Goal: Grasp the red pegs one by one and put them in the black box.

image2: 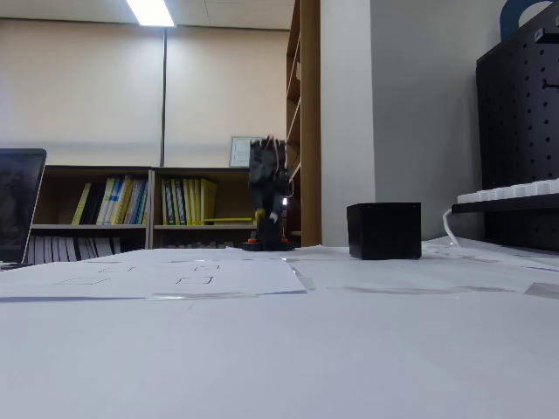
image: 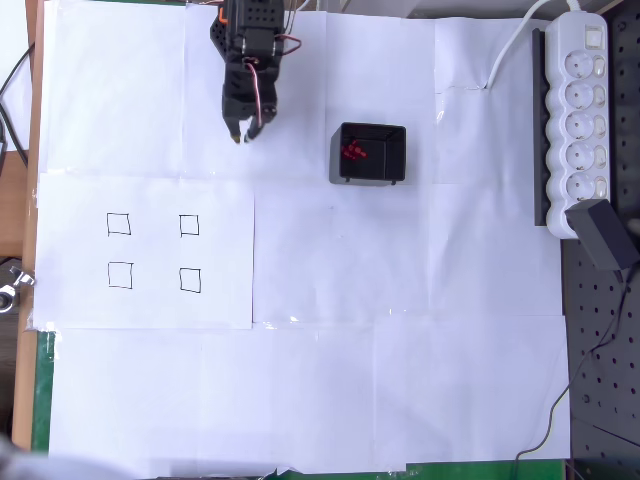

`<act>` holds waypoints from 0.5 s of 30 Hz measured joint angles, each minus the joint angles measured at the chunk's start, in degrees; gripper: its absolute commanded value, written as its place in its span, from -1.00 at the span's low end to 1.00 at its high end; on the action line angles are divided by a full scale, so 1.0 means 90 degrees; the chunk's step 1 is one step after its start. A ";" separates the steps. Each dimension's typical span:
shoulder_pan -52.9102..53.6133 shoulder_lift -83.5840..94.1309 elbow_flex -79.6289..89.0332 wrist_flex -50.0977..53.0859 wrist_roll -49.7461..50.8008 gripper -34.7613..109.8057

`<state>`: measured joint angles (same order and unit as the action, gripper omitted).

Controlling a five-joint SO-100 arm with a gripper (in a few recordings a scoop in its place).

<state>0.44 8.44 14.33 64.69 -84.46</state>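
The black box (image: 368,154) stands on the white paper right of the arm, and red pegs (image: 354,151) lie together inside it at the left of its floor. In the fixed view the black box (image2: 383,230) shows only its outer wall. My gripper (image: 241,136) hangs at the far left-centre of the table, pointing toward the near side, well left of the box. Its fingertips are close together with nothing between them. In the fixed view the arm (image2: 268,196) stands folded upright, and its fingers cannot be made out.
Four small black-outlined squares (image: 154,251) are drawn on a sheet at the left. A white power strip (image: 577,110) and a black adapter (image: 603,233) lie along the right edge, with a black pegboard (image: 602,380) below them.
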 measured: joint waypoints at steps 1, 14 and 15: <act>-0.0010 -0.0225 -0.0176 0.0059 -0.0020 -0.52; -0.0029 -0.1348 -0.1357 0.0391 -0.0127 -0.52; -0.0029 -0.1445 -0.1357 0.0557 -0.0107 -0.52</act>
<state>0.18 -4.57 2.11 69.70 -85.43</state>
